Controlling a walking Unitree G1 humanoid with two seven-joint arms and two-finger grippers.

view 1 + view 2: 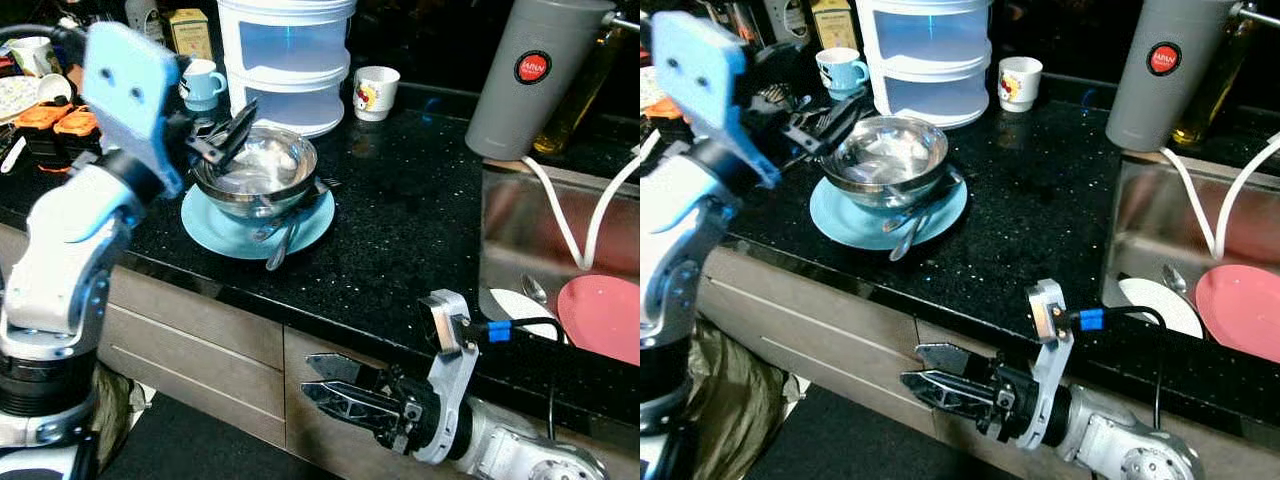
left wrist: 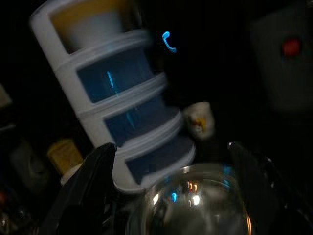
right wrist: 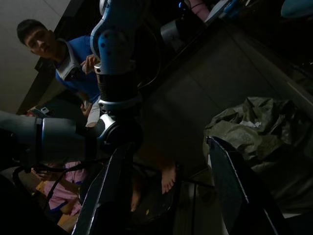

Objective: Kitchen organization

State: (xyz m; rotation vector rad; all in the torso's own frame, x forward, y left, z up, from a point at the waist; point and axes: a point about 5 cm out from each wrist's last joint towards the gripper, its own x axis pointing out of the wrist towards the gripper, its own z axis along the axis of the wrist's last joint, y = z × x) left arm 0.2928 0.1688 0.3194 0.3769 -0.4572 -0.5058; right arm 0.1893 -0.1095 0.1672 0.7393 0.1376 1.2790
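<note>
a steel bowl [image 1: 256,170] is sitting upright, mouth facing up, on a light blue plate [image 1: 305,225] near the front of a black speckled counter [image 1: 400,210], and a spoon [image 1: 281,243] is lying on the plate under the bowl, its long axis running from about 1 o'clock to 7 o'clock with the handle end toward the counter's front edge. the bowl itself is round, so it has no long axis to speak of. the left gripper [image 1: 228,135] is reaching in from 9 o'clock, its two black fingers standing apart in the air well above the bowl, one on each side of it in the left wrist view, not visibly clamped. at 12 o'clock from the bowl a white drawer tower [image 1: 288,60] is standing, with a blue mug [image 1: 203,82] at 11 o'clock and a white cartoon mug [image 1: 376,92] at 1 o'clock. at 3 o'clock a steel sink [image 1: 520,240] is holding a pink plate [image 1: 603,318] and a white plate [image 1: 520,308], with a grey cylinder [image 1: 535,75] behind it. the right gripper [image 1: 335,392] is hanging idle below the counter edge at 5 o'clock, fingers apart on nothing. the organizing looks barely begun: the bowl, plate and spoon are sitting stacked and unmoved, and lifting the bowl seems to be the step in hand.
</note>
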